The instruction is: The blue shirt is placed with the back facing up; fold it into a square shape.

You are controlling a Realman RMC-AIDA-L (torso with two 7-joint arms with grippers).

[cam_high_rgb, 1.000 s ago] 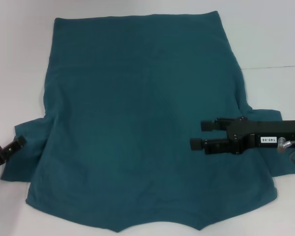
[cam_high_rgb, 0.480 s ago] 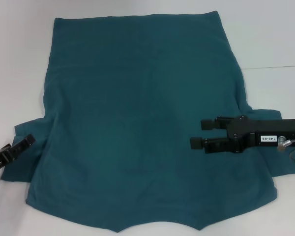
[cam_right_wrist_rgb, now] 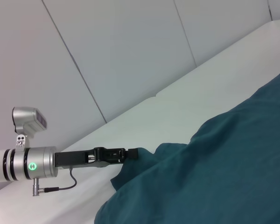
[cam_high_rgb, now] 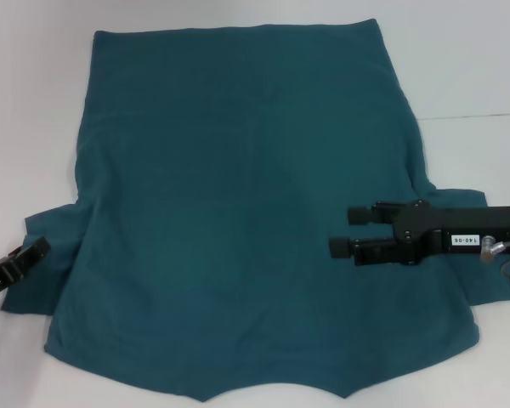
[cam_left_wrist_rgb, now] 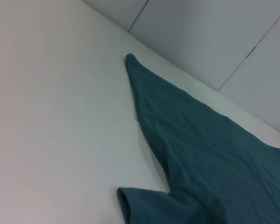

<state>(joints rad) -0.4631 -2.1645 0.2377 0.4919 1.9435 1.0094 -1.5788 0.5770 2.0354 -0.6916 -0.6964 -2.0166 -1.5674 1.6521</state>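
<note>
While flat: the blue shirt point(cam_high_rgb: 238, 212) covers the counter point(cam_high_rgb: 476, 68).
Right end effector point(cam_high_rgb: 340, 231): fingers apart, above the cloth.
Left end effector point(cam_high_rgb: 34, 253): at the sleeve edge, finger state untellable.
Risk: a shallow pinch could slip, leaving a skewed fold.

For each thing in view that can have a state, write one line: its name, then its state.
blue shirt: spread flat on the table, not yet folded, both sleeves sticking out sideways.
left gripper: at the edge of the shirt's left sleeve.
right gripper: open, empty, over the shirt's right side.
table: white, bearing the shirt.
</note>
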